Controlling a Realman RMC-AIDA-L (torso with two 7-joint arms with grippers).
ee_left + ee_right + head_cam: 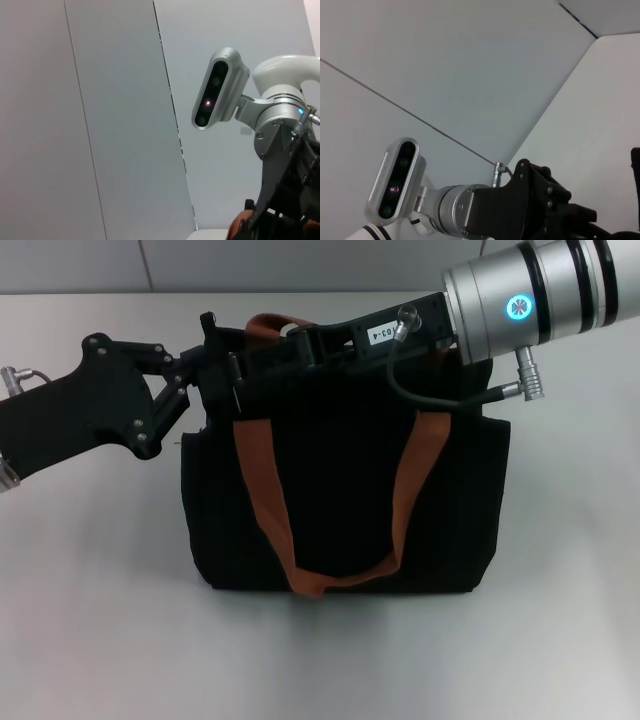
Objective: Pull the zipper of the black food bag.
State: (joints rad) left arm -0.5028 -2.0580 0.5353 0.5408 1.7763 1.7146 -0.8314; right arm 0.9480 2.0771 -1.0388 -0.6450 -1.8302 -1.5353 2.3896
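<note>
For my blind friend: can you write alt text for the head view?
A black food bag with rust-brown handles stands on a white table; the left gripper and right gripper meet at its top edge.

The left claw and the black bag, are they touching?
Touching. In the head view the left gripper sits right against the top left corner of the black bag, with no gap showing. Its black fingers blend into the fabric.
</note>
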